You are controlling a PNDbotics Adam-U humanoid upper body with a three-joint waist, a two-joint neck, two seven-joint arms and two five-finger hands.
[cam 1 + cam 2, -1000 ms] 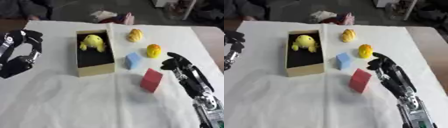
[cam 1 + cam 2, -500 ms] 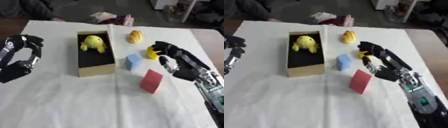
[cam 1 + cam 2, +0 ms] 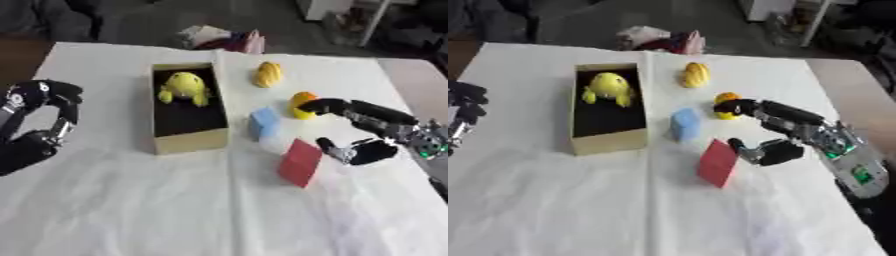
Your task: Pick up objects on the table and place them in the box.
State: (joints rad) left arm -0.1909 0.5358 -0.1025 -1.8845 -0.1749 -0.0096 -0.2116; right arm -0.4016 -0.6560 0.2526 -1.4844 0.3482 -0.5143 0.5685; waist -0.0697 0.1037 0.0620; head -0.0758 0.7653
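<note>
An open cardboard box (image 3: 189, 142) stands left of centre with a yellow soft toy (image 3: 184, 86) inside at its far end. To its right on the white cloth lie a yellow oblong toy (image 3: 267, 75), a small orange-yellow round toy (image 3: 300, 101), a blue block (image 3: 263, 122) and a red block (image 3: 300, 162). My right hand (image 3: 814, 134) comes in from the right, open. Its fingers (image 3: 767, 109) stretch out to the round toy's near side, and its thumb (image 3: 765, 152) sits just right of the red block. My left hand (image 3: 44, 100) hangs idle at the left edge, open with relaxed bent fingers, holding nothing.
A heap of pink and white cloth (image 3: 223, 39) lies past the table's far edge. The white tablecloth (image 3: 175, 210) spreads wide in front of the box. The table's right edge (image 3: 411, 85) runs close behind my right arm.
My right hand has turned beside the round orange toy, its fingers spreading from the thumb. The left hand has hardly moved.
</note>
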